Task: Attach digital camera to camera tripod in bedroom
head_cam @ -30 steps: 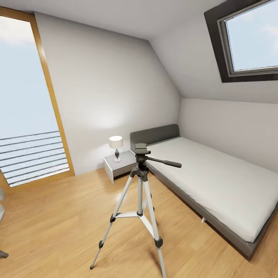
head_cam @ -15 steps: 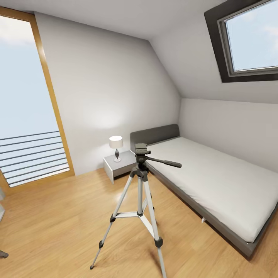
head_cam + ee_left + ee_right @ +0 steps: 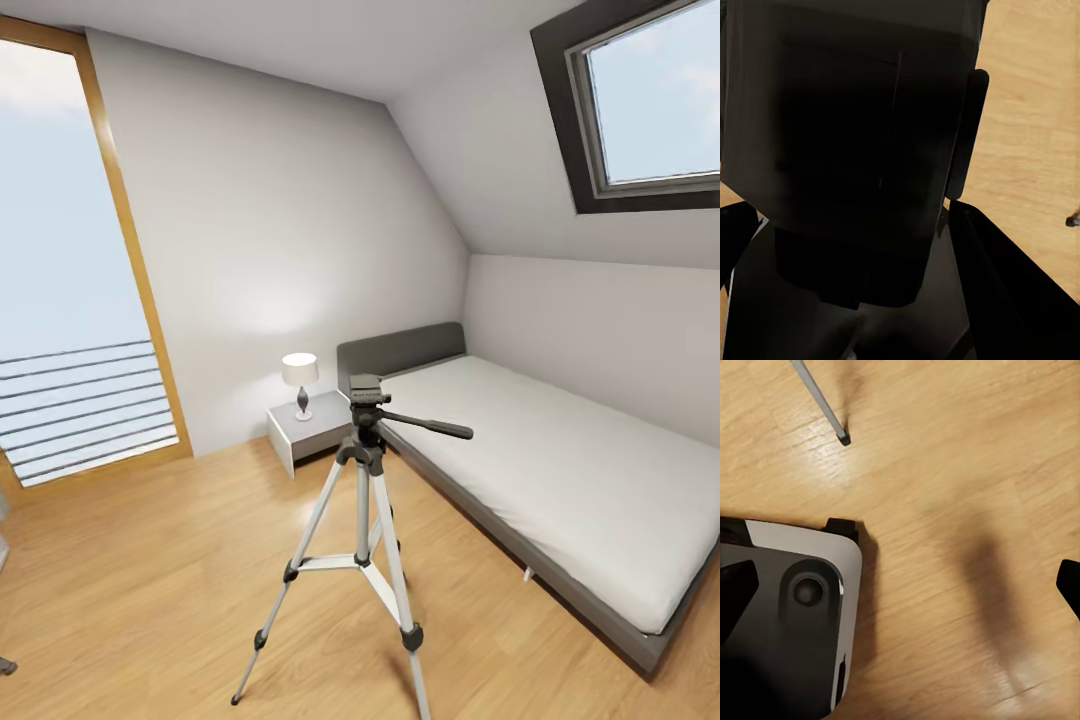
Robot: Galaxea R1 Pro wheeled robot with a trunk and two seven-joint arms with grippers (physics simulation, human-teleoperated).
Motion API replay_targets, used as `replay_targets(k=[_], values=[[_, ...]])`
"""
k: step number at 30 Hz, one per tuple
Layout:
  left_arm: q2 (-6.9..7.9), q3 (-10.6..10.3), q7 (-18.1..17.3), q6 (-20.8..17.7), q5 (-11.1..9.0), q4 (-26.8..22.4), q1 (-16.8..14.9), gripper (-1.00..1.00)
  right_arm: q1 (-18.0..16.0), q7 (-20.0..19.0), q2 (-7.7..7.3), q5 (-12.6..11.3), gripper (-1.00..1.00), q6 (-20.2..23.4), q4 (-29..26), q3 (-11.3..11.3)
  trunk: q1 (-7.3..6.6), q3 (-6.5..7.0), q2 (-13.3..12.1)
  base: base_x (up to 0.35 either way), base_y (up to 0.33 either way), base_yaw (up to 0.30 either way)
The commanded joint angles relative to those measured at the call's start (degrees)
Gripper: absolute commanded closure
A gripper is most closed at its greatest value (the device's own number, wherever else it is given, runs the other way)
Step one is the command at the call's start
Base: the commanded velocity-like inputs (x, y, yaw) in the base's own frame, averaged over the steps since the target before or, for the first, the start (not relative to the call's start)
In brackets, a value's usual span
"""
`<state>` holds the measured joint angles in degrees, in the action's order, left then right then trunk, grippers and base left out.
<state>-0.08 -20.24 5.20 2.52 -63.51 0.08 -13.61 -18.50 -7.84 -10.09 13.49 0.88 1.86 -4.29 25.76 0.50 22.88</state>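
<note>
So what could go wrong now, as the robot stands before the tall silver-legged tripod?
1. One black foot of the camera tripod lies near the robot's grey base; rolling closer could knock it over.
2. Its long black handle sticks out toward the grey-framed bed; an arm may catch it.

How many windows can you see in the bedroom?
2. The tall window with the wooden frame reaches the floor at the left, with dark rails low across it. The skylight sits in the sloped wall at the upper right, above the bed. More may lie outside the picture.
</note>
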Motion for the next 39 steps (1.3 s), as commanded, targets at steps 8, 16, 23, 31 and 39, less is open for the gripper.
replay_targets(k=[8,16,23,31,39], values=[[-0.04,-0.51,0.08,0.11,-0.30,0.01,-0.01,1.00,-0.04,-0.13,0.05,0.48,-1.00,0.14,0.08,-0.46,0.02,-0.02,0.04,0.000,0.000,0.107],[-0.09,-0.50,0.08,0.08,-0.30,0.01,-0.01,1.00,-0.04,-0.10,-0.01,0.45,-1.00,0.19,0.07,-0.48,0.02,-0.02,0.04,-0.026,0.000,0.073],[-0.09,-0.50,0.08,0.03,-0.30,0.01,-0.01,1.00,-0.04,3.24,0.12,0.32,-1.00,-0.48,0.15,-0.54,0.02,-0.30,0.04,-0.001,0.000,0.002],[0.02,-0.50,0.08,-0.13,-0.32,-0.03,-0.01,1.00,-0.04,4.49,0.14,0.31,-1.00,-0.46,0.16,-0.55,0.02,-1.01,0.04,0.000,0.000,0.000],[0.40,-0.50,0.08,0.05,-0.45,-0.15,-0.01,1.00,-0.04,4.58,0.15,0.31,-1.00,-0.58,0.16,-0.55,0.02,-1.75,0.04,0.000,0.000,0.000]])
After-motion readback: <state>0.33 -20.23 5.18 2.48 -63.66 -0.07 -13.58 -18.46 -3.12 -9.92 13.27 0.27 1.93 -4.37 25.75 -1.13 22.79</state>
